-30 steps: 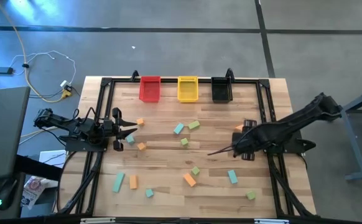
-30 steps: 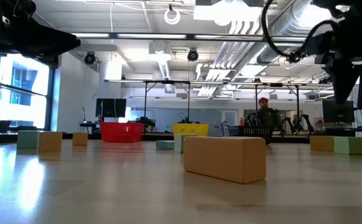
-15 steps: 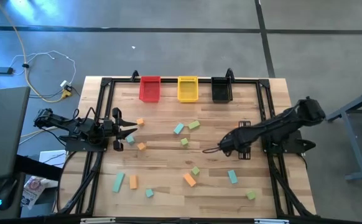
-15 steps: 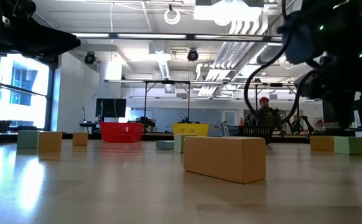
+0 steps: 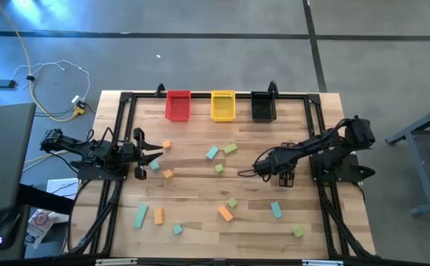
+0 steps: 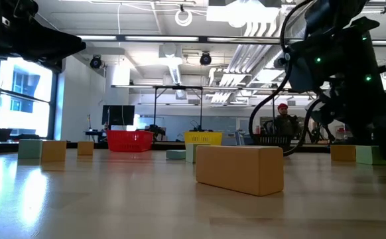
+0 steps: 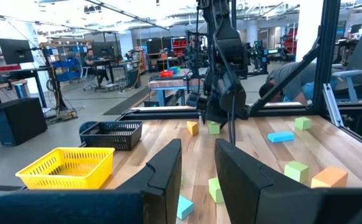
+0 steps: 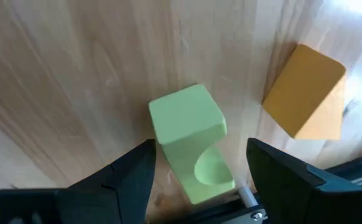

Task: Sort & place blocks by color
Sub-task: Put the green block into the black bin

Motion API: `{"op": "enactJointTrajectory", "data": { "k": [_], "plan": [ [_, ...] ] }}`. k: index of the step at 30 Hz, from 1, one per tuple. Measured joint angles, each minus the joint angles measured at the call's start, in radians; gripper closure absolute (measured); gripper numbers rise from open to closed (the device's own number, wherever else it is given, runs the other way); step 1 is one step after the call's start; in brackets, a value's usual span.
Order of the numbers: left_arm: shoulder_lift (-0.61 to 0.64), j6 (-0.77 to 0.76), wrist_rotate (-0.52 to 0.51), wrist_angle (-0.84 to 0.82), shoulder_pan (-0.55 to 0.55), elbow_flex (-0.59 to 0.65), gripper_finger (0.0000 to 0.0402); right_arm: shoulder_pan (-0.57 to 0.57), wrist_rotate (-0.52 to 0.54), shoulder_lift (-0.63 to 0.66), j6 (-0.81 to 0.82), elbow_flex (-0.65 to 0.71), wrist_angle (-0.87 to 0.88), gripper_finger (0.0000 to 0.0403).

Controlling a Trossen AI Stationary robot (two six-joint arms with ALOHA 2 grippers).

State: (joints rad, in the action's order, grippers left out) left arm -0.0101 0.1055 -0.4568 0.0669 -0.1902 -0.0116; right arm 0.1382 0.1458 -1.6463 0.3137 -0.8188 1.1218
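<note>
1. Right gripper [image 5: 284, 176] reaches over the right-centre of the table [image 5: 200, 222], pointing down; its wrist view shows the fingers [image 8: 128, 177] spread wide, with a light green block [image 8: 188, 127] on the wood between and just ahead of them, not pinched.
2. Orange block [image 8: 305, 90] lies just beside that green one, apart from it, outside the fingers.
3. Left gripper [image 5: 150, 155] sits at the left edge of the table, raised and level; fingers [image 7: 162, 171] pressed almost together, nothing between them.
4. Blocks are scattered on the wood: small orange cube [image 5: 166, 145] and another orange cube [image 5: 168, 174] near the left gripper, with a teal cube [image 5: 155, 166] between them.
5. Middle of the table: teal block [image 5: 212, 152] beside a green block [image 5: 230, 148], and a green cube [image 5: 219, 168] below them.
6. Near edge: teal bar [image 5: 140, 216] next to an orange bar [image 5: 158, 215], a small teal cube [image 5: 177, 229], an orange block [image 5: 225, 213] with a green cube [image 5: 233, 202] just above it, a teal bar [image 5: 276, 210], and a green cube [image 5: 298, 231] near the right corner.
7. Red bin [image 5: 177, 105], yellow bin [image 5: 223, 105] and black bin [image 5: 263, 106] stand in a row at the far edge; no block visible in any from above.
8. Low view: a large orange block [image 6: 239, 168] sits closest to the camera, the right arm hangs over the right side, and a person [image 6: 284, 123] stands far back in the room.
</note>
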Motion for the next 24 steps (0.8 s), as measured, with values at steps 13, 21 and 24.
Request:
{"op": "enactJointTrajectory", "data": {
  "k": [13,21,24],
  "plan": [
    [0.000,0.003,-0.001,0.000,0.000,0.000,0.0314,-0.042,-0.079,0.000,0.030,0.000,-0.035,0.0299],
    [0.000,0.003,-0.002,0.000,0.000,0.000,0.0314,-0.054,-0.129,0.001,0.076,0.000,-0.040,0.0365],
    [0.000,0.003,-0.003,0.000,0.000,0.000,0.0314,-0.053,-0.142,0.001,0.079,0.000,-0.034,0.0379]
  ]
}}
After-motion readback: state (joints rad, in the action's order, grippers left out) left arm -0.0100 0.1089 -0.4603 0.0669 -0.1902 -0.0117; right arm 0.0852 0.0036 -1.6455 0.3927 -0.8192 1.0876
